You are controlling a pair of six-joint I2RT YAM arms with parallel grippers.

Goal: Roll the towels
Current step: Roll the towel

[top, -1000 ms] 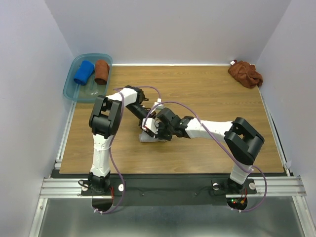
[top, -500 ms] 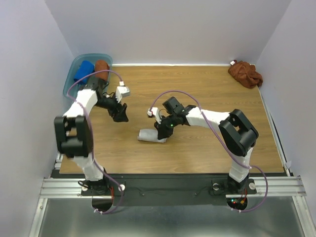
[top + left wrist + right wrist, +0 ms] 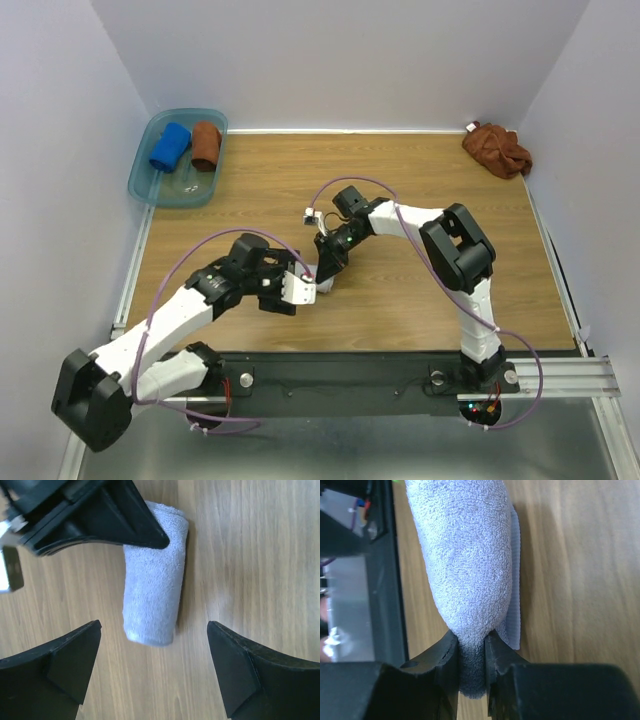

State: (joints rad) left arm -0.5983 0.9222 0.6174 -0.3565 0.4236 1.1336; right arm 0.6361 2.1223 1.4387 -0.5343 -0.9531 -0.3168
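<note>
While I watch from above, the grey towel lies rolled mid-surface, brown towel bunched at two o'clock, tub at ten. My left wrist view shows the left pincer spread wide over the roll. My right wrist view shows the right pincer pinching the roll's end; pulling away could unravel it.

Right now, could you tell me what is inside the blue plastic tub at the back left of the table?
The blue tub holds two rolled towels side by side: a blue roll and a rust-brown roll. Small pale marks show on the floor in front of them, too small to identify. Anything beneath the rolls is covered.
</note>
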